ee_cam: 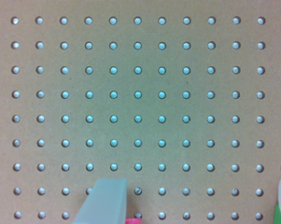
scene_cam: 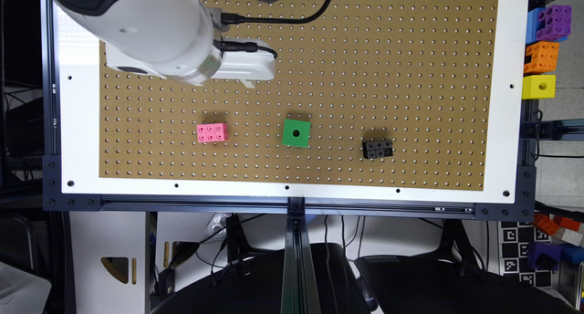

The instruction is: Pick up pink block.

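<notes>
In the exterior view, your pink block (scene_cam: 212, 133) is lying on the pegboard (scene_cam: 365, 76), apart from the gripper (scene_cam: 246, 72). In the wrist view, two fingers are showing; gripper opening, I cannot tell. Descending misaligned risks knocking it.

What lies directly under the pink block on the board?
The pink block rests flat on the brown pegboard. The holes beneath it are covered, so whether any pegs engage cannot be seen.

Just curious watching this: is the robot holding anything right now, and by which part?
Nothing is held. The pink block lies on the pegboard, apart from the gripper.
</notes>
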Tool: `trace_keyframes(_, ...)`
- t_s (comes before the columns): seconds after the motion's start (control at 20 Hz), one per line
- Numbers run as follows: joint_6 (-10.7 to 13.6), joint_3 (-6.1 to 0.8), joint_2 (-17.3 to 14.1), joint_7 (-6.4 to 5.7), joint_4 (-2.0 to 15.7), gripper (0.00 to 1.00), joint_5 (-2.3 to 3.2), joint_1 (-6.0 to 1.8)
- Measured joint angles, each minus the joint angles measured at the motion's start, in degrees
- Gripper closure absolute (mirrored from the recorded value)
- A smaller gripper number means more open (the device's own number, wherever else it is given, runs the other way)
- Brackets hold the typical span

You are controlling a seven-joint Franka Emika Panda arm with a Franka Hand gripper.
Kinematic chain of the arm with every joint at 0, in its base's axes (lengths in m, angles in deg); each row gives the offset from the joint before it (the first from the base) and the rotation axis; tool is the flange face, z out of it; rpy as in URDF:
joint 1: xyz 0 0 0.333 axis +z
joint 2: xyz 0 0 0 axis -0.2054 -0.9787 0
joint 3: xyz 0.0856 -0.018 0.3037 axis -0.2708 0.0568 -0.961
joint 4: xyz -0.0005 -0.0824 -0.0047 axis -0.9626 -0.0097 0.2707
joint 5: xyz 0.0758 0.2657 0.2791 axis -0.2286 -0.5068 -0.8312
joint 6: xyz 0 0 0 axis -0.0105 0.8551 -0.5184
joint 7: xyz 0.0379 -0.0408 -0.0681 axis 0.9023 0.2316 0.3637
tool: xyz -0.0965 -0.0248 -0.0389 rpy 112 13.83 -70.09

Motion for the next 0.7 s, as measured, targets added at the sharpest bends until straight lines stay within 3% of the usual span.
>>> trace_keyframes(0.2,0.0,0.0,0.0,0.0,-0.18,0.0,0.0,-0.04)
trace_keyframes(0.3,-0.1,0.01,0.0,0.01,-0.15,0.0,0.15,-0.46)
trace_keyframes(0.5,-0.3,0.01,-0.5,1.46,1.12,0.0,0.41,-2.62)
trace_keyframes(0.7,-0.3,0.01,-4.2,3.85,5.87,0.0,0.41,-5.1)
